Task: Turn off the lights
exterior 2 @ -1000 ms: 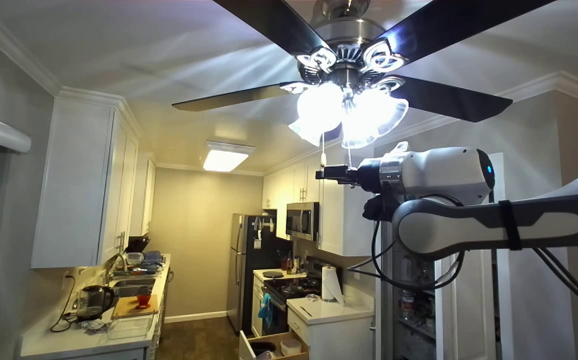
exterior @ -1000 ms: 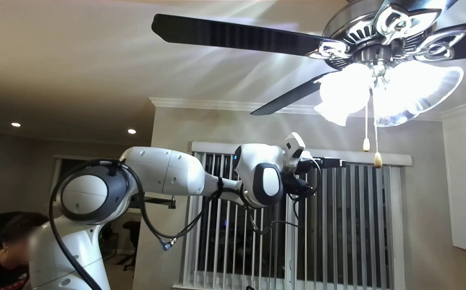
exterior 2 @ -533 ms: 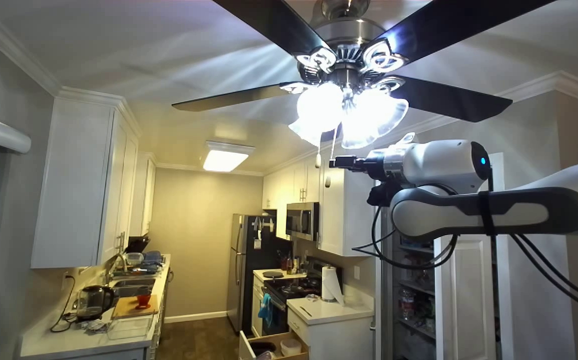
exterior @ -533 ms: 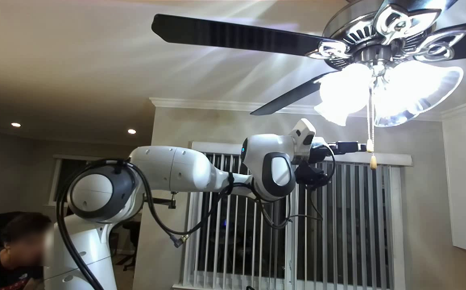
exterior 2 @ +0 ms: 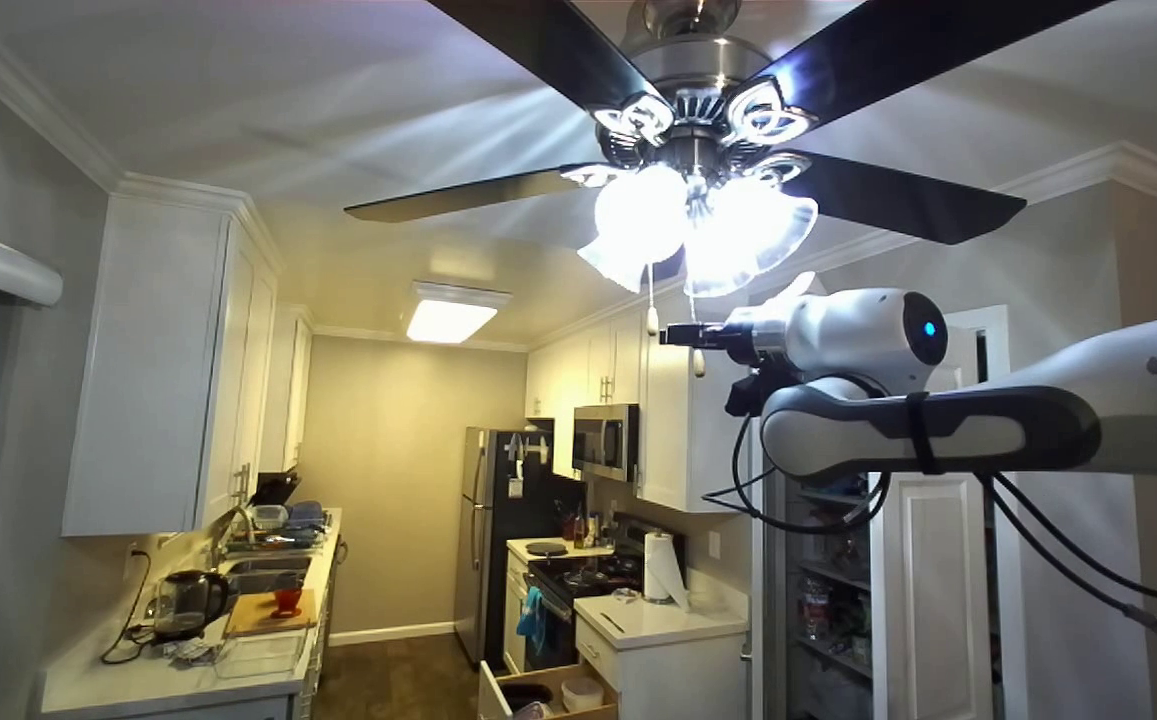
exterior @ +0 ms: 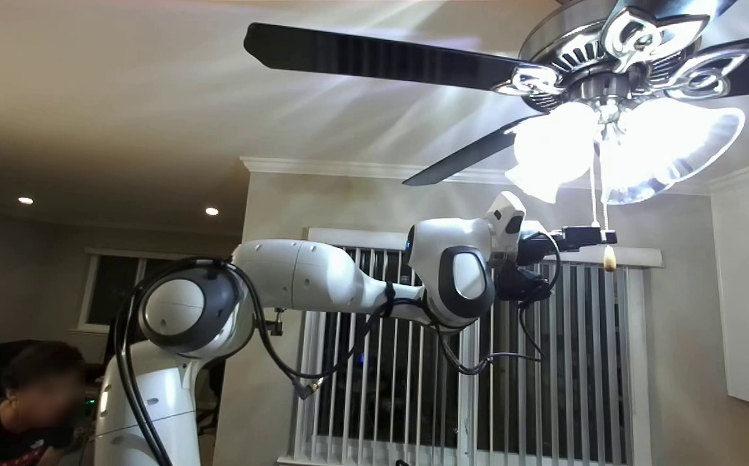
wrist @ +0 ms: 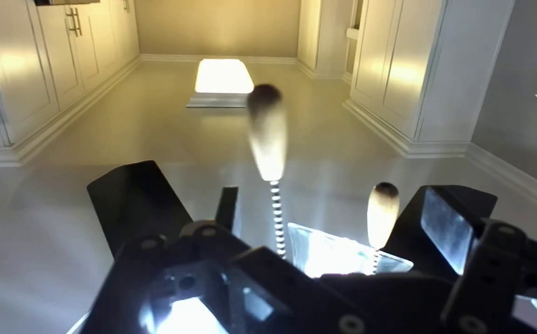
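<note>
In both exterior views the lights (exterior: pixel 552 152) hung above my hand (wrist: pixel 333 206), blazing white, their bell-shaped shades (exterior 2: pixel 643 215) washed out save for rippled glass along the rims. I had its fingers (wrist: pixel 447 229) spread, and the wrist view showed two pull chains (wrist: pixel 271 167) between them.
</note>
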